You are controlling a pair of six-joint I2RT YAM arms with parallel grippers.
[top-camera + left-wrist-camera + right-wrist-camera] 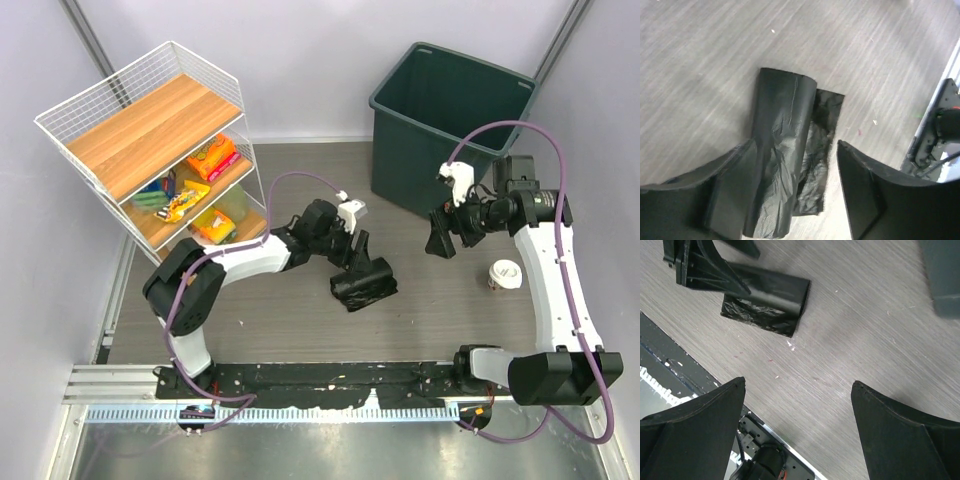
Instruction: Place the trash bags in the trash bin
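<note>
The trash bags (368,288) lie on the grey table as a black glossy roll (780,145) with a flat crinkled sheet (822,135) beside it. My left gripper (358,262) is open and low over them. In the left wrist view (796,145) its jaws stand astride the roll, with the left finger (730,195) against the roll's side. My right gripper (438,240) is open and empty above bare table, left of the arm's wrist. In the right wrist view (799,382) the bags (765,302) lie far ahead. The dark green trash bin (450,105) stands at the back right.
A white wire shelf rack (150,130) with wooden shelves and colourful snack packets (210,158) stands at the back left. A white paper cup (505,275) sits on the table beside the right arm. The bin's corner (942,275) shows in the right wrist view.
</note>
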